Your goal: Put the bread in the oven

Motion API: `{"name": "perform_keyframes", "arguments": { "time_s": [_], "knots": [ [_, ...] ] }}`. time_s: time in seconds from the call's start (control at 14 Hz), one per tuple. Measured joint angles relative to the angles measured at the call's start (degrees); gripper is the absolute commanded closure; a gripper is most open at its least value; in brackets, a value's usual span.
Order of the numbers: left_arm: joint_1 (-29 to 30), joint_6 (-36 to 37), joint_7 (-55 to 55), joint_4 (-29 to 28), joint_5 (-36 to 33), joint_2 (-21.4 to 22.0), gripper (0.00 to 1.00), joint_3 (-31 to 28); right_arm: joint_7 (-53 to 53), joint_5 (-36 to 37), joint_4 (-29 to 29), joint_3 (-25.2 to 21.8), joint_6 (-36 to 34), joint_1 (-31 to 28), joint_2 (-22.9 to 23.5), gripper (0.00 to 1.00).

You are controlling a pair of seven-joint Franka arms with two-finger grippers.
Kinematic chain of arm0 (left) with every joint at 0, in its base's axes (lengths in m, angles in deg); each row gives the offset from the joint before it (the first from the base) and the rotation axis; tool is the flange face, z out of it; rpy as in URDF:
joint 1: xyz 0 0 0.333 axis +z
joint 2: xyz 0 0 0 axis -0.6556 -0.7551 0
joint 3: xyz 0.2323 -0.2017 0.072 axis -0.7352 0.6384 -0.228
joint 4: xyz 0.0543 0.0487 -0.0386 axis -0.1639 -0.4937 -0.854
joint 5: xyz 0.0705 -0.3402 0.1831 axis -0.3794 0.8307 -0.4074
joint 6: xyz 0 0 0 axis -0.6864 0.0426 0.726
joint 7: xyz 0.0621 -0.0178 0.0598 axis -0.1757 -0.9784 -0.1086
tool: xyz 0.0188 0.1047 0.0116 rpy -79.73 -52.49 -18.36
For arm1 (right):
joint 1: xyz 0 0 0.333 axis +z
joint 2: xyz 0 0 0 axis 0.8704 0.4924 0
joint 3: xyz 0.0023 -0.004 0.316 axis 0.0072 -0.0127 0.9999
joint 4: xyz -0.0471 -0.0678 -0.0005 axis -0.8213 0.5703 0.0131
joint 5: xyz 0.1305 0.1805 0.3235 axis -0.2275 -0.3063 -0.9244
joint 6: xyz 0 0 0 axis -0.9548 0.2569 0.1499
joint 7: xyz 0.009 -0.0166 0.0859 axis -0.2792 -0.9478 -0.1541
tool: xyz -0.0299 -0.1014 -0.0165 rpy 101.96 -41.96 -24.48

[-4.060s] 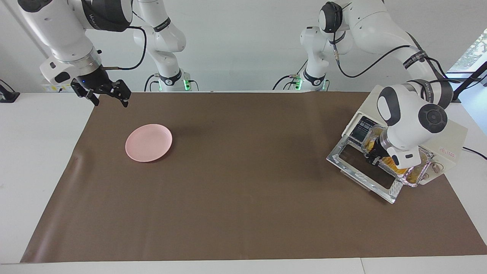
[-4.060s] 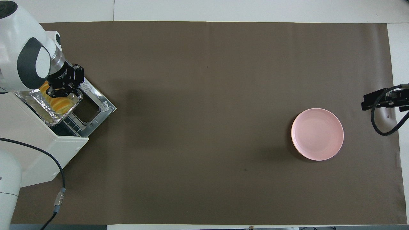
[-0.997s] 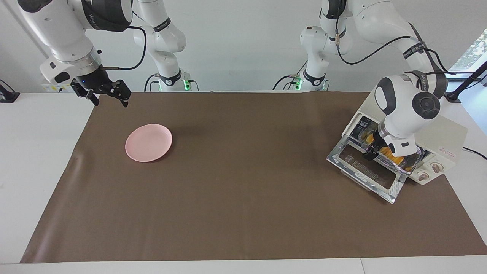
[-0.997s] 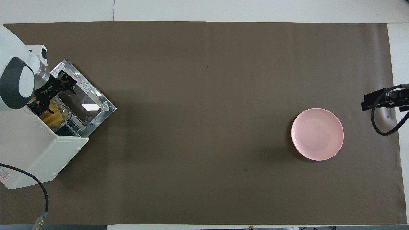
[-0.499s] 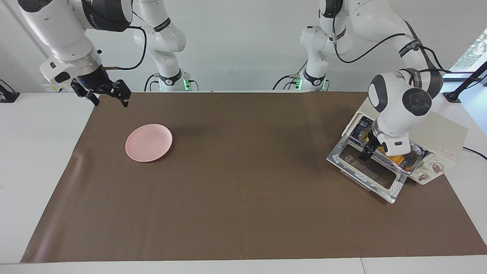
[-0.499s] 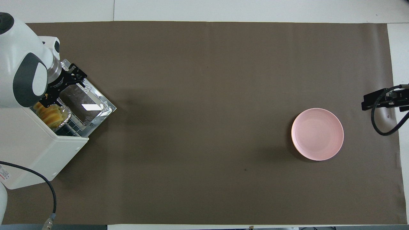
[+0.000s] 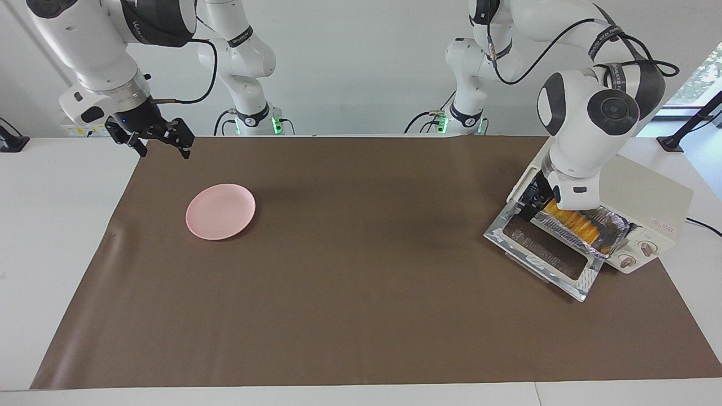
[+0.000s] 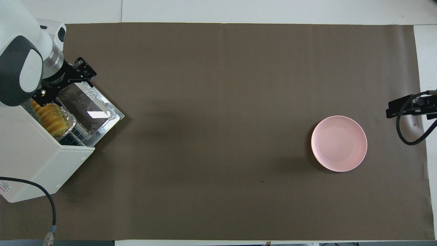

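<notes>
The bread (image 7: 572, 221), a ridged yellow-orange loaf, lies in a crinkled foil tray (image 7: 612, 228) that sits in the mouth of the cream-white oven (image 7: 654, 194). The oven's glass door (image 7: 541, 256) is dropped open on the mat. In the overhead view the bread (image 8: 49, 119) shows just inside the oven (image 8: 34, 160). My left gripper (image 7: 531, 207) is open and empty, raised over the door's hinge edge beside the tray, apart from the bread; it also shows in the overhead view (image 8: 62, 83). My right gripper (image 7: 161, 148) waits open over the mat's edge at the right arm's end.
A round pink plate (image 7: 220, 211) lies on the brown mat toward the right arm's end, also in the overhead view (image 8: 339, 143). The oven's two knobs (image 7: 634, 254) sit beside its mouth. A black cable (image 8: 47, 205) runs from the oven.
My left gripper slid the foil tray with the bread into the oven's mouth, let go, and rose away toward the door's hinge. The right arm has not moved.
</notes>
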Motion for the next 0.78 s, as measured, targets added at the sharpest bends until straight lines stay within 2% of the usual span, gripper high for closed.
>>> {"name": "perform_keyframes", "arguments": {
  "time_s": [0.36,0.57,0.64,0.78],
  "knots": [
    [0.1,8.9,-13.4,0.2,0.1,8.5,0.00,0.5,0.0,0.0,0.0,0.0,0.0,0.0,0.0,0.00],
    [1.3,9.5,-22.3,-0.7,0.1,11.0,0.00,0.9,0.0,0.0,0.0,0.0,0.0,0.0,0.0,0.00],
    [6.3,9.7,-27.6,-0.8,0.2,11.6,0.00,4.5,0.0,0.0,0.0,0.0,0.0,0.0,0.0,0.00],
    [15.0,10.5,-30.4,-1.7,0.2,12.8,0.00,13.6,0.0,0.0,0.0,0.0,0.0,0.0,0.0,0.00]
  ]
}}
